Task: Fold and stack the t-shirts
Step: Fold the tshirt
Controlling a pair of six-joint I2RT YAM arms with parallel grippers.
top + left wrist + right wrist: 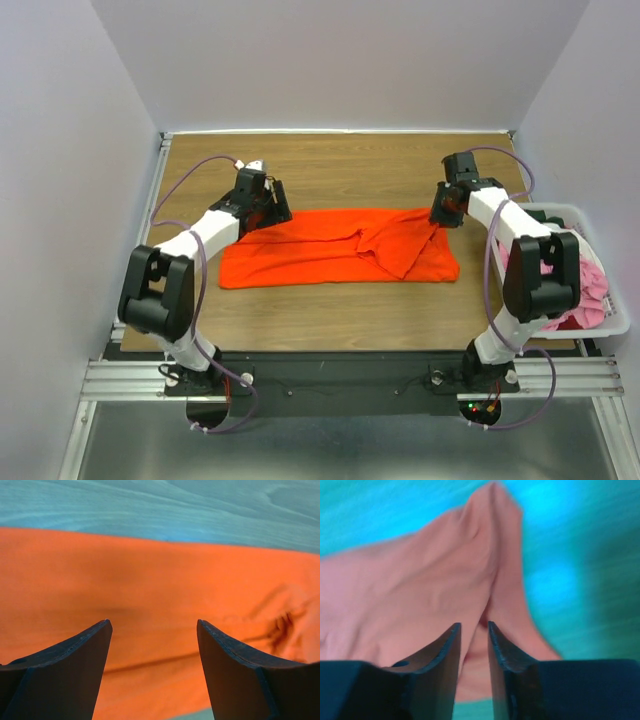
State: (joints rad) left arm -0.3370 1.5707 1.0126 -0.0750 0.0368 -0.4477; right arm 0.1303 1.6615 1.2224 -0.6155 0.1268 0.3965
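Right of the orange t-shirt [320,258], pink t-shirts [590,285] wait heaped in a white bin [603,326]. The orange t-shirt lies partly folded on the desk [330,320], nothing stacked. At its far edge, the left gripper [152,625] gapes empty; the right gripper [474,625] has its jaws nearly together, grip unclear.

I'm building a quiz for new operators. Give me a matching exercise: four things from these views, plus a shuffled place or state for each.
Things
1. orange t-shirt
2. pink shirt
3. white bin
4. left gripper

Places or states
A. crumpled inside the bin
B. open above the orange t-shirt
C. spread across the wooden table
D. at the table's right edge

Pairs: 1-C, 2-A, 3-D, 4-B
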